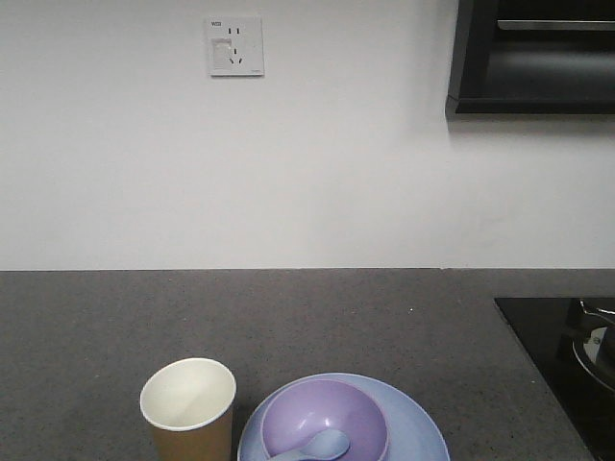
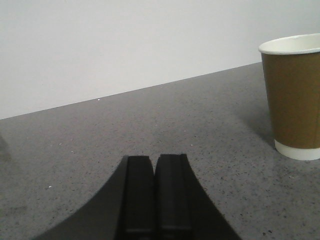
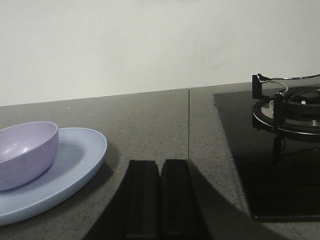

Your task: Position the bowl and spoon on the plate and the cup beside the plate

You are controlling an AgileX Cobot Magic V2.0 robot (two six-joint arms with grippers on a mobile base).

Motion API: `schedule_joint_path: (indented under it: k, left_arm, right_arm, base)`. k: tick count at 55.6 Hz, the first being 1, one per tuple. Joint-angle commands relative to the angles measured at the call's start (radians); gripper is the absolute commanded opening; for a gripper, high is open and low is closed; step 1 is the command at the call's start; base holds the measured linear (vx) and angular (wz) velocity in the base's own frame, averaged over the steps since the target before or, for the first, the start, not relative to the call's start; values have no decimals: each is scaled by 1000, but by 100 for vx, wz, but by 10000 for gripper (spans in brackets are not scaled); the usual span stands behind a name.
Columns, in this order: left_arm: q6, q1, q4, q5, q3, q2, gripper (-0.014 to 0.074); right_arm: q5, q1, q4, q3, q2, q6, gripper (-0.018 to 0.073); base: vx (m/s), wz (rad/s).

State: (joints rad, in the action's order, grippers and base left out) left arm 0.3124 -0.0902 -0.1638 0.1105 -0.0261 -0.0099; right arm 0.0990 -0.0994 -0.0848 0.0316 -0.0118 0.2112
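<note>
My left pincer (image 2: pixel 155 200) and right pincer (image 3: pixel 160 200) sit closed, empty. The cup (image 1: pixel 188 408), at nine o'clock of the plate (image 1: pixel 413 427), looks light and crushable; I'd grip mid-wall.

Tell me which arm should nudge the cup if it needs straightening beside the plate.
Left, probably. The cup stands close in its wrist view, near the shut left gripper. The right gripper faces the plate and bowl; no cup shows there.
</note>
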Motion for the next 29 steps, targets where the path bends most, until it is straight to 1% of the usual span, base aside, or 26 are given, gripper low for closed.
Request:
schedule_joint_path:
  k: [1, 29]
  left_arm:
    - [-10, 2, -11, -88, 25, -4, 0]
    - [-10, 2, -11, -88, 25, -4, 0]
  right_arm:
    - [-93, 4, -15, 3, -5, -1, -1]
    - [-93, 4, -15, 3, -5, -1, -1]
  base:
    - [0, 0]
    - [0, 0]
